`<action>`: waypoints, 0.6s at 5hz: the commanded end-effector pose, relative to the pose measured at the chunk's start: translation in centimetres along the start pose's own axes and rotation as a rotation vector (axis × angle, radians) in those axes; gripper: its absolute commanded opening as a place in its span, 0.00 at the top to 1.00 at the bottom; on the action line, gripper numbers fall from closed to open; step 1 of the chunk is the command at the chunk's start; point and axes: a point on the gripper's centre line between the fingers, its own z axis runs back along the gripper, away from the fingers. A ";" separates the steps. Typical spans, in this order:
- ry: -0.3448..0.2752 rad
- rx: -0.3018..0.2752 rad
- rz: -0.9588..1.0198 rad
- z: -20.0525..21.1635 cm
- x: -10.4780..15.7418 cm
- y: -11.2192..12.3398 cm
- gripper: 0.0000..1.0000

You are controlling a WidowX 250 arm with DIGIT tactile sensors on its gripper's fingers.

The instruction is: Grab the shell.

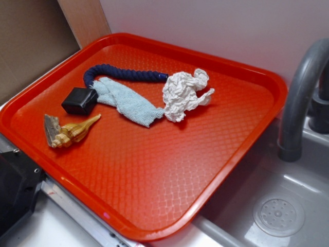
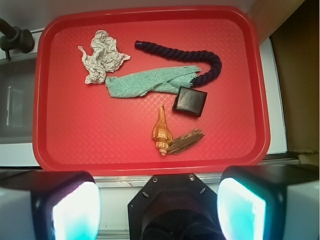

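The shell point(image 2: 162, 131) lies on the red tray point(image 2: 65, 140) near the black block point(image 2: 190, 101).

White wall point(image 1: 216, 25), grey sink point(image 1: 288, 206) (curved faucet point(image 1: 300, 87)) — wooden board point(image 1: 85, 18) behind.

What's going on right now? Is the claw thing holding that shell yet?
Tool open, empty, high above the tray's near edge. Shell lies loose on the tray, brown flat piece touching it. Black block close beside; nothing covers the shell.

The gripper point(image 2: 159, 207) has two black-edged jaws with pale, cyan-tinted inner pads flanking a black housing with small screws.
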 end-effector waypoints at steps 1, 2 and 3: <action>0.000 0.000 0.000 0.0 0.0 0.0 0.00; -0.029 -0.016 -0.020 -2.8 1.4 -0.1 0.00; -0.029 0.032 -0.021 -4.1 2.2 0.1 0.00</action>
